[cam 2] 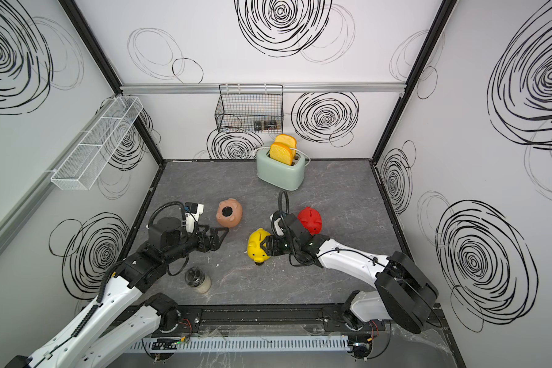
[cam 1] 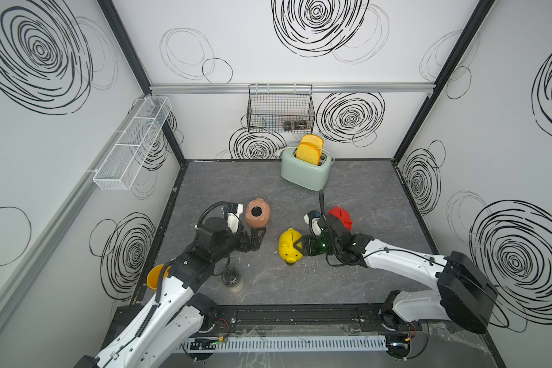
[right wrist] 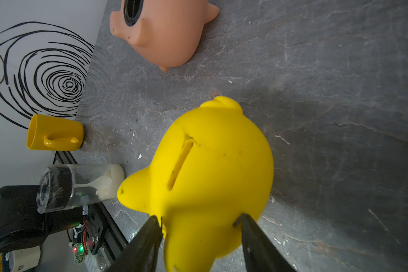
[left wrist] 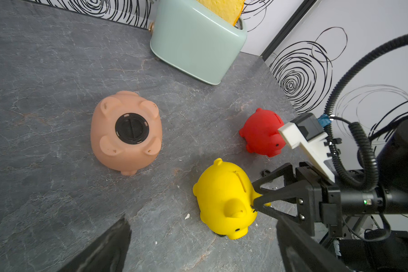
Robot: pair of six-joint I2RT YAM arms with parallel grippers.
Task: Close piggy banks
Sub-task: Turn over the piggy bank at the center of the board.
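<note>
The pink piggy bank (cam 1: 257,212) (left wrist: 126,131) lies belly up, with a black round plug in its belly hole. My left gripper (cam 1: 257,239) hovers open just in front of it, holding nothing. Right of centre the yellow piggy bank (cam 1: 289,245) (right wrist: 210,169) stands slot up. My right gripper (cam 1: 297,247) (right wrist: 199,220) has a fingertip pressed on each side of one of its ears. Behind the right wrist stands the red piggy bank (cam 1: 341,216) (left wrist: 260,131). The bellies of the yellow and red ones are hidden.
A mint-green toaster (cam 1: 306,172) with toast stands at the back. A yellow mug (right wrist: 54,133) and a clear jar (cam 1: 233,280) of white powder sit front left by the left arm. A black wire basket (cam 1: 281,108) and a white mesh shelf (cam 1: 131,143) hang on the walls.
</note>
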